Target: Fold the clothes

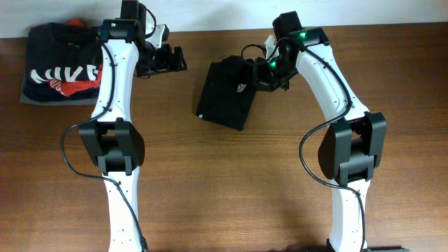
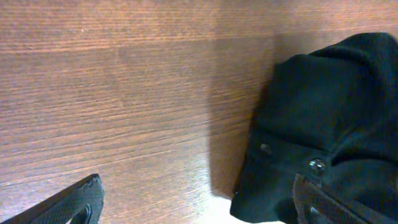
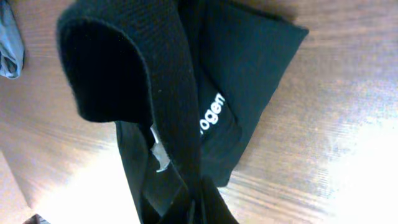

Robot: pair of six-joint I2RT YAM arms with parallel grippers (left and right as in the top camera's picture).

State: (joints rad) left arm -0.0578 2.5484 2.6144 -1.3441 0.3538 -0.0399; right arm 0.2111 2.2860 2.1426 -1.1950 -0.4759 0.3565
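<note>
The clothes [image 1: 225,94] are one plain black garment lying folded into a rough rectangle at the middle of the table. My right gripper [image 1: 264,72] is shut on its far right edge. In the right wrist view my right gripper [image 3: 199,211] pinches a black band of the clothes [image 3: 249,68], which arches upward, with a tiny white logo [image 3: 211,115] and a pale neck label [image 3: 158,152] showing. My left gripper [image 1: 175,60] stands open to the left of the garment, apart from it. The left wrist view shows its fingertips [image 2: 68,205] wide apart over bare wood, the clothes [image 2: 329,124] at the right.
A folded black top with big white letters and red print [image 1: 59,70] lies at the far left corner, behind my left arm. A bit of grey fabric [image 3: 9,40] shows at the right wrist view's upper left edge. The wooden table [image 1: 231,182] spreads between the arms.
</note>
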